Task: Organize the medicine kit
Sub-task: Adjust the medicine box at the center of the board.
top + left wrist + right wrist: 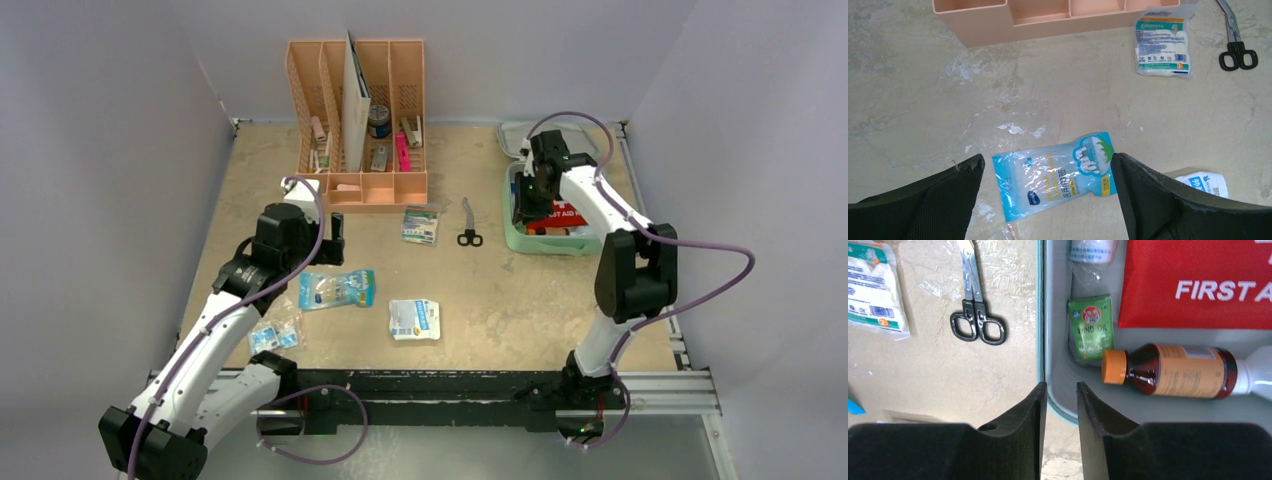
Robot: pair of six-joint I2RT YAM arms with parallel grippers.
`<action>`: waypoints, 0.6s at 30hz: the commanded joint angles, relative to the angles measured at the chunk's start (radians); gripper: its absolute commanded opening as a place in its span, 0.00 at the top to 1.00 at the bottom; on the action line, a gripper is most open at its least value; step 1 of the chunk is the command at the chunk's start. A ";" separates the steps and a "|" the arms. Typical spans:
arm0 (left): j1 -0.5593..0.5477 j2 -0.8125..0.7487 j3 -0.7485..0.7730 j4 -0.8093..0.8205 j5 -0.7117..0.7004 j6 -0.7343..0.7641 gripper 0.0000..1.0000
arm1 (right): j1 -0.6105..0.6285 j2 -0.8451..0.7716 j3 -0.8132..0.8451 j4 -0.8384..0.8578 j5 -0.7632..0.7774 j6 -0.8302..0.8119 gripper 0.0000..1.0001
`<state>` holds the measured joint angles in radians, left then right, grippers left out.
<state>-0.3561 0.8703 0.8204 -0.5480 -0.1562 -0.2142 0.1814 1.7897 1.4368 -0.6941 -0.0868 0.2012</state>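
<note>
Left gripper [1047, 159] gapes empty over a blue packet [1048, 185], lower centre. Right gripper [1061, 386] sits nearly closed at the rim of the part-filled medicine kit [1040, 315]; grip unclear. A white packet [1163, 42] and scissors [1235, 50] lie outside.

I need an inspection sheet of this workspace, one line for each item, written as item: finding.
Surface: beige table, scuffed with white marks.
Job's things: medicine kit open at the right; inside lie a red first-aid pouch, a green wind oil box and a brown bottle.
Clutter: scissors, gauze packet, white packet, small clear packet, peach organizer at the back.
Grippers: left gripper wide open above a blue packet; right gripper over the kit's rim, jaws narrowly apart, holding nothing.
Cables: purple cables loop along both arms.
Surroundings: plain grey walls; nothing else seen.
</note>
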 commanded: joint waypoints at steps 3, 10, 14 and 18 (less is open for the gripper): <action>-0.006 -0.002 0.027 -0.004 0.049 -0.012 0.04 | 0.010 -0.200 -0.093 0.000 0.015 0.099 0.65; -0.006 -0.010 0.079 -0.061 0.128 -0.049 0.04 | 0.070 -0.352 -0.233 0.014 -0.080 0.146 0.64; -0.006 -0.026 0.076 -0.077 0.131 -0.073 0.04 | 0.174 -0.411 -0.308 0.062 -0.074 0.214 0.64; -0.006 -0.027 0.064 -0.095 0.114 -0.057 0.04 | 0.296 -0.458 -0.391 0.185 -0.091 0.329 0.63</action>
<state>-0.3561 0.8562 0.8600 -0.6258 -0.0437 -0.2619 0.3862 1.3842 1.1000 -0.6155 -0.1406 0.3977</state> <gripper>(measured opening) 0.963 0.361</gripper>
